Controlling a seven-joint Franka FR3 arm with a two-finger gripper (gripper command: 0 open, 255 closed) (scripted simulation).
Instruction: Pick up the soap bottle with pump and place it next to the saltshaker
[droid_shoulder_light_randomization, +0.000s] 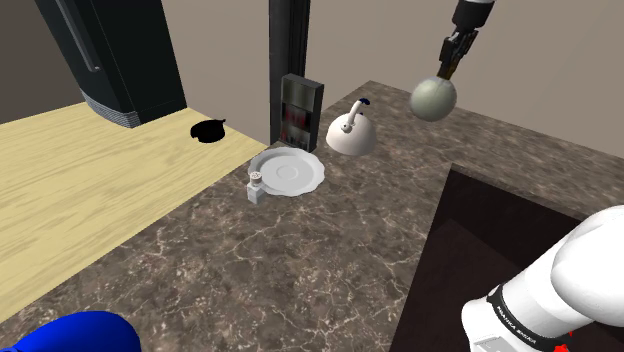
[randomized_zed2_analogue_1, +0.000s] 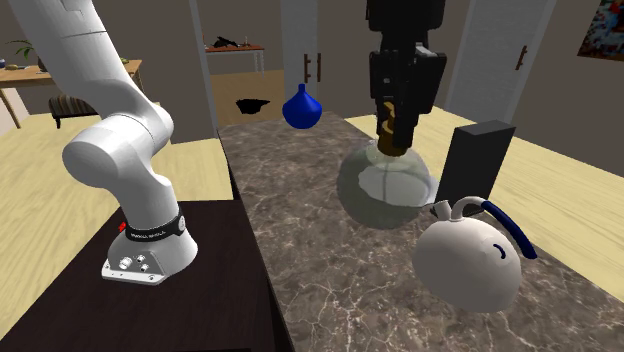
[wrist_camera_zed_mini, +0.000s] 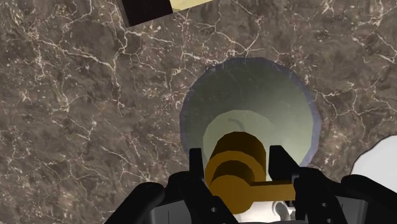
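- The end effector is closed on the gold pump of the soap bottle. In the wrist view we see one black finger pressed to each side of the pump's neck.
- The bottle's round, pale grey-green body hangs straight below the end effector. In the shoulder view the bottle looks raised off the worktop.
- The saltshaker stands well apart from the end effector, toward the shoulder view's left. It is just beside a white plate.
- A white kettle sits between the end effector and the plate, nearer the plate.
- The shoulder view gives us the saltshaker, the plate and the dark table that the robot arm is mounted on.
- The second exterior view instead shows the end effector above the bottle. The kettle is near it, and a blue vase stands beyond it on the worktop.
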